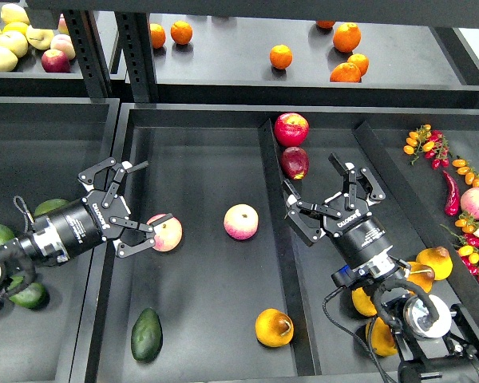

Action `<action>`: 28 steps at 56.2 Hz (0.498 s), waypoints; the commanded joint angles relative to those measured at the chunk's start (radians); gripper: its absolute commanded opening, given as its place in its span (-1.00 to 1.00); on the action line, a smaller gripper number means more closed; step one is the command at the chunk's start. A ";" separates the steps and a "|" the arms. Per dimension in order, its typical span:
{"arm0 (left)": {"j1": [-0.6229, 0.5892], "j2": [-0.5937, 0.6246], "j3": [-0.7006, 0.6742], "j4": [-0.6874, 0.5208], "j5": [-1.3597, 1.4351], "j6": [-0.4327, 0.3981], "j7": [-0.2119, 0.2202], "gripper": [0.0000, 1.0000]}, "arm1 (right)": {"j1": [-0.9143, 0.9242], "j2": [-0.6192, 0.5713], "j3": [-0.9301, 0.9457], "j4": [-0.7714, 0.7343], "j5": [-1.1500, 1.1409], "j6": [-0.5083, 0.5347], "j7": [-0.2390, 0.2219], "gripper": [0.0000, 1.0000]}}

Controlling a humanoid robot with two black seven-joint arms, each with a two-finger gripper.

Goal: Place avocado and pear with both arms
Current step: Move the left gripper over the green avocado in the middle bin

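The dark green avocado [146,334] lies at the front left of the middle tray [199,159]. The orange-yellow pear [274,327], with a brown sunken spot, lies at the front right of the same tray, next to the divider. My left gripper [148,204] is open and empty. It points right over the tray's left edge, its lower finger close to a pink-and-yellow peach [165,232], well behind the avocado. My right gripper [309,173] is open and empty over the compartment right of the divider, behind and to the right of the pear.
A second peach [241,221] lies mid-tray. Two red apples [291,128] lie at the back by the divider. Avocados [52,209] fill the left bin, pears [433,262] sit at the right under my right arm. Oranges [281,57] and apples [1,56] are on the upper shelf.
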 commanded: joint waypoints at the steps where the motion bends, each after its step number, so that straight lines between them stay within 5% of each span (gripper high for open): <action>1: -0.126 0.090 0.128 0.040 -0.006 0.000 0.000 0.99 | 0.000 0.000 0.005 0.000 0.000 0.000 0.000 0.99; 28: -0.614 0.138 0.818 0.044 0.000 0.000 0.000 0.99 | 0.000 0.000 0.005 0.005 0.000 0.000 0.000 0.99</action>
